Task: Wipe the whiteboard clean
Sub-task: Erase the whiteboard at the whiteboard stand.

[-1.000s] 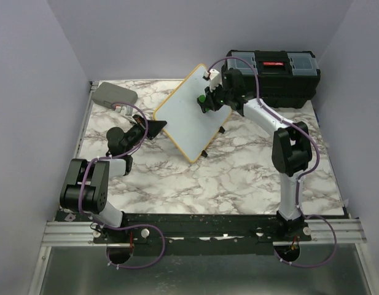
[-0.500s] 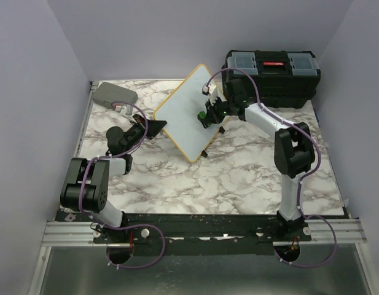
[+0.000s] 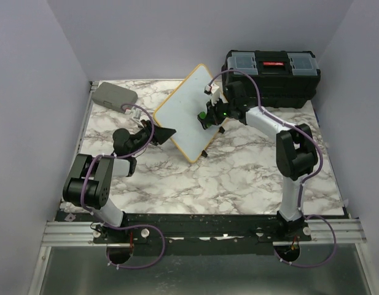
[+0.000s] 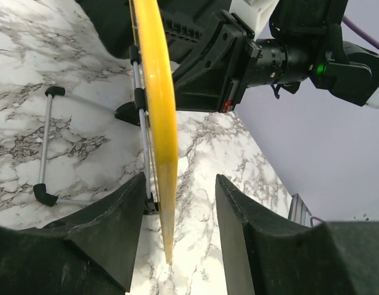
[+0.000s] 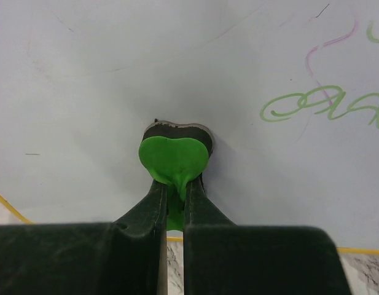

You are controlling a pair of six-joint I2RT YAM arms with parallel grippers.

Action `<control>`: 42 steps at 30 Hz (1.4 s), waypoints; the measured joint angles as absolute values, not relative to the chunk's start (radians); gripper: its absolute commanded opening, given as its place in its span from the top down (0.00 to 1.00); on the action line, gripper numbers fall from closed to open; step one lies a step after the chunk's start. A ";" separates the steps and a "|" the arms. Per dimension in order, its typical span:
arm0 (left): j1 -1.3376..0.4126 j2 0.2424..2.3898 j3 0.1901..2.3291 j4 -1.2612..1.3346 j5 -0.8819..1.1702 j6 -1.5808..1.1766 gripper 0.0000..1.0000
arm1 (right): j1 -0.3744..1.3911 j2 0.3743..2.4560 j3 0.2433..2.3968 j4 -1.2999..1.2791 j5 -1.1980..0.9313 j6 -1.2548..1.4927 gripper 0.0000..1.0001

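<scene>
Top external view, quick headcount from us: one whiteboard (image 3: 184, 114), one black toolbox (image 3: 272, 74), one grey case (image 3: 114, 94), two arms, and two grippers, both of them at the board. The whiteboard stands tilted on the marble table (image 3: 238, 178), a bit far of centre and turned diamond-wise. Its far corner comes near the toolbox's left end.

We see the left gripper (image 3: 166, 133) at the board's left edge. In the left wrist view its jaws (image 4: 180, 181) are parted, and the yellow frame runs between the two fingers (image 4: 125, 215) with a gap on each side, so nothing is gripped. Beyond them we count one wire stand (image 4: 46, 141) with two black feet resting on the marble.

The right gripper (image 3: 204, 118) is over the board's right half. In the right wrist view it (image 5: 174, 190) is clamped tight on one green heart-shaped eraser (image 5: 174, 158), whose dark pad presses against the white surface. Green handwriting (image 5: 324, 107) sits to the eraser's right, with one faint pink stroke (image 5: 327, 55) above it. The yellow frame edge shows just below the gripper.

For room, we've got open marble near of the board and out toward the right edge. The toolbox sits close behind the right wrist, and the grey case lies apart in the far-left corner.
</scene>
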State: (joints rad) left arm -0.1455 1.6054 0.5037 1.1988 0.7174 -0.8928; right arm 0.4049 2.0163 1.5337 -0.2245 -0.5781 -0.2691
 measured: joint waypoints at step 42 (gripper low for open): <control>-0.328 1.718 0.385 1.430 0.377 -0.888 1.00 | 0.305 1.814 1.387 -0.172 -0.544 -0.146 0.99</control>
State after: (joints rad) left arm -0.3283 1.7184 0.3851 1.4296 0.3775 -0.8879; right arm 0.3046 1.8137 1.3872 -0.1719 -0.5438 -0.1459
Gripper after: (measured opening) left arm 0.040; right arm 0.076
